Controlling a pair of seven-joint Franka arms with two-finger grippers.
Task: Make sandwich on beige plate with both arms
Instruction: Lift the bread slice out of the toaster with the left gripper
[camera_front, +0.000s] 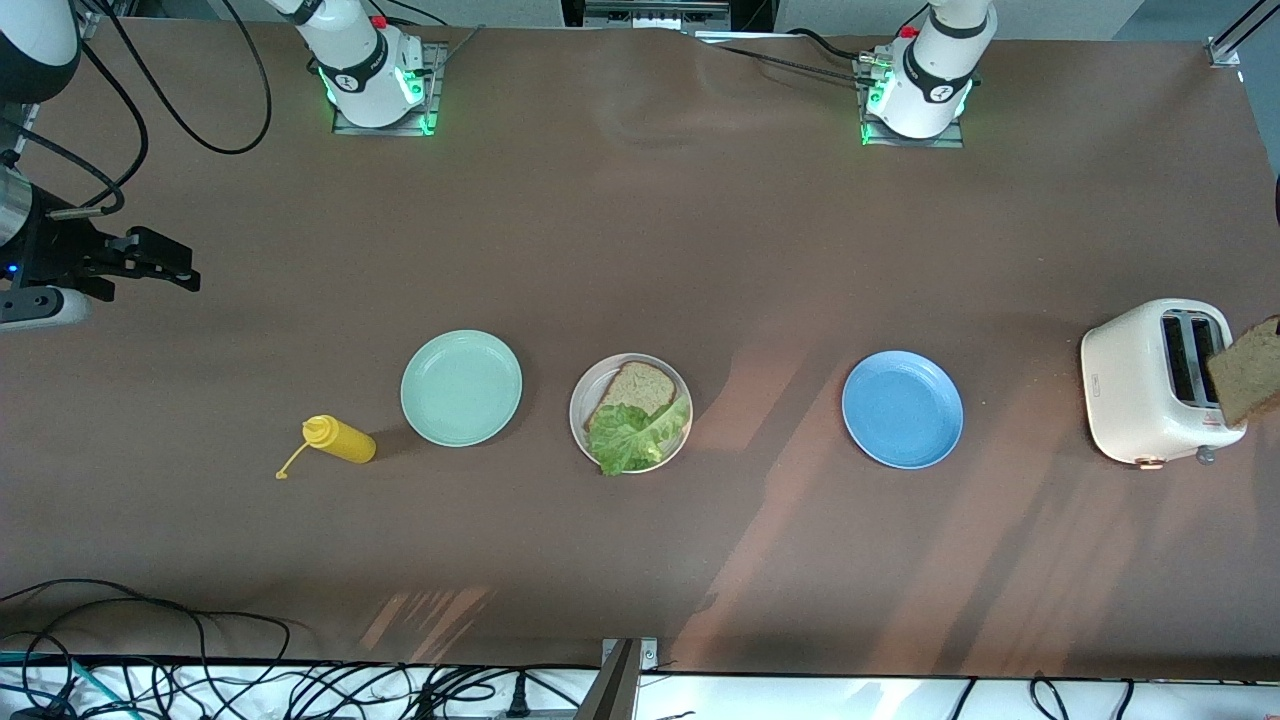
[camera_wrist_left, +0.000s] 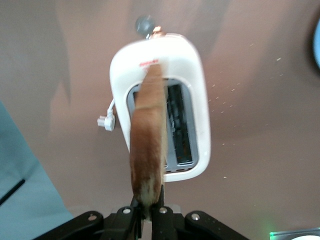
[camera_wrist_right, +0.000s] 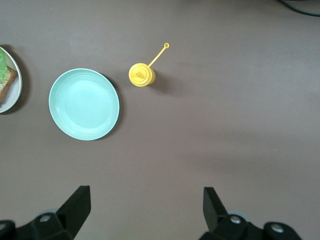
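The left end effector (camera_wrist_left: 146, 212) gripped a bread slice (camera_wrist_left: 148, 145) above the toaster (camera_wrist_left: 200, 100), best lifted straight before carrying to the beige plate (camera_front: 581, 400); the right end effector (camera_wrist_right: 145, 205) waited open.

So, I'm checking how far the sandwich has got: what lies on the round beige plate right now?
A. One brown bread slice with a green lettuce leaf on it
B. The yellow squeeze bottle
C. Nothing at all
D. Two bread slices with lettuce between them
A: the round beige plate carries one brown bread slice with a ruffled green lettuce leaf on it, while the left pincer holds the second brown bread slice over the white toaster.
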